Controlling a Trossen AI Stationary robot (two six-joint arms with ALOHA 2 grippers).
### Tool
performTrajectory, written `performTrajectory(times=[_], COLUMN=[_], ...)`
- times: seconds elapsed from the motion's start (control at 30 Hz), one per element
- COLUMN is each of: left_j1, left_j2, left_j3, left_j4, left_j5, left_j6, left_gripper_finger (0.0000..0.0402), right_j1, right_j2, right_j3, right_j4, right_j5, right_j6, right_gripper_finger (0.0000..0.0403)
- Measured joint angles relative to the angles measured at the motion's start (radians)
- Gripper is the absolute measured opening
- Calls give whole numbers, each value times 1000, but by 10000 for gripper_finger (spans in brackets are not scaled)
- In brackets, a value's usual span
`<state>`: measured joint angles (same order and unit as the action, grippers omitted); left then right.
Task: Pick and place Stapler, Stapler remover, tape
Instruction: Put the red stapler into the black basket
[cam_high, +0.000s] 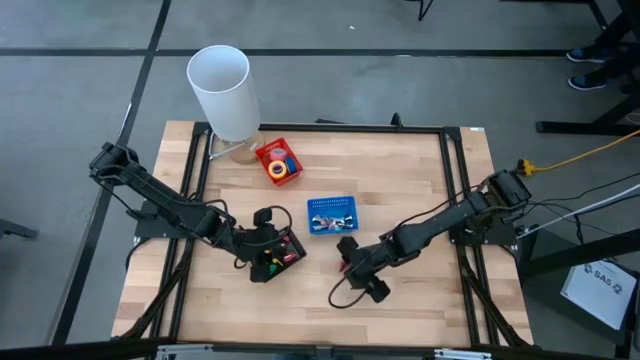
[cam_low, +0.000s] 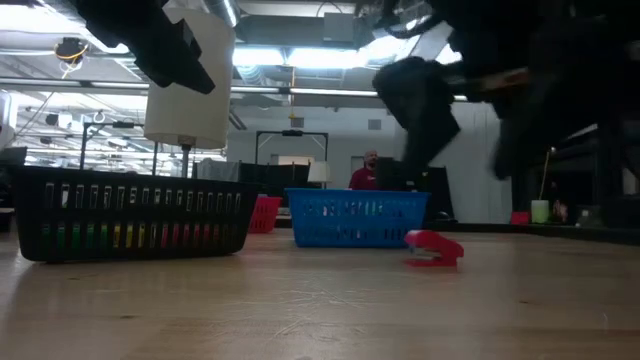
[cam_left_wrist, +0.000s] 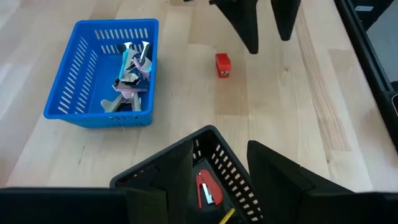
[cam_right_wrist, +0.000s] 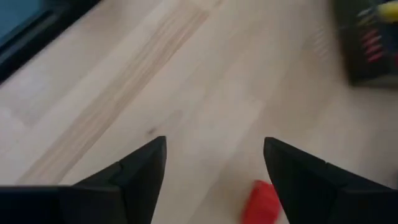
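Black basket (cam_low: 130, 212) nearest in low view, left-front of wooden table (cam_high: 420, 210), holding red stapler (cam_left_wrist: 205, 188) and coloured pieces; left gripper (cam_high: 268, 243) above it, fingers parted, empty. Small red stapler (cam_low: 433, 248) loose on bare wood; right gripper (cam_high: 352, 262) over it, jaws wide, nothing held. Blue basket (cam_high: 332, 215) mid-table, staple removers inside. Red basket (cam_high: 279, 161) near white cylinder (cam_high: 224, 90), tape rolls (cam_high: 281, 170) within.

The only readable marking is on a white sheet or box (cam_high: 598, 283) lying on the floor beyond the table's right edge in the high view: dark letters that look like "SAS", too small to be sure of. Nothing legible shows on the baskets, the items, or the arms.
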<state>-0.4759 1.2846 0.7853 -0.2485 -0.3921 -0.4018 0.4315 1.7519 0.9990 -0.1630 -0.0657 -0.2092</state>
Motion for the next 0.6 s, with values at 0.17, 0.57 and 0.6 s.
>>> performTrajectory(times=[0.17, 0.57, 0.6], left_j1=[0, 0, 0], left_j2=[0, 0, 0], left_j3=[0, 0, 0], left_j4=[8, 7, 7], left_j5=[-8, -8, -8], left_j6=[0, 4, 4], left_gripper_finger=[147, 146, 145], right_j1=[-5, -23, -23], right_j2=[5, 34, 44], right_j3=[10, -72, -74], right_j4=[14, 90, 92], right_j5=[141, 197, 197], right_j6=[73, 260, 270], right_gripper_finger=[273, 272, 270])
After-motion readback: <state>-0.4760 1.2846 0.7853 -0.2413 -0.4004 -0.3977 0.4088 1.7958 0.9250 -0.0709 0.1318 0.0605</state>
